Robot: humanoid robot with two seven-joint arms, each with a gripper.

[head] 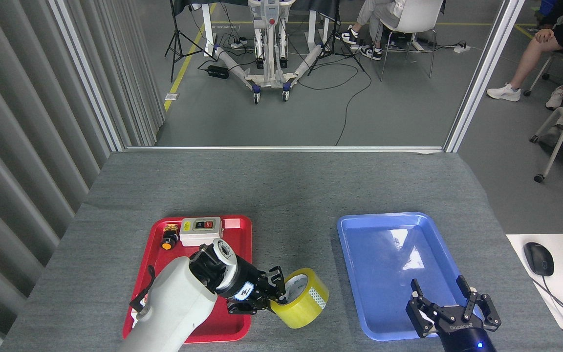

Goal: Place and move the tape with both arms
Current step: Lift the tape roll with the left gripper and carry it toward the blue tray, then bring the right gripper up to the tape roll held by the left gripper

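While the left gripper (279, 293) clamps the tape (301, 298) by its rim, the roll sits just outside the jaws, between red tray (235, 227) and blue tray (359, 234); the right gripper (450, 305) stands spread, holding nothing

Tape (301, 299): wide translucent yellow roll w/ white core, tilted on edge, core opening facing up-left. Sits over the grey worktop (281, 190) near its front edge, approx. mid-width, gripped at its left rim by the left gripper (275, 292).
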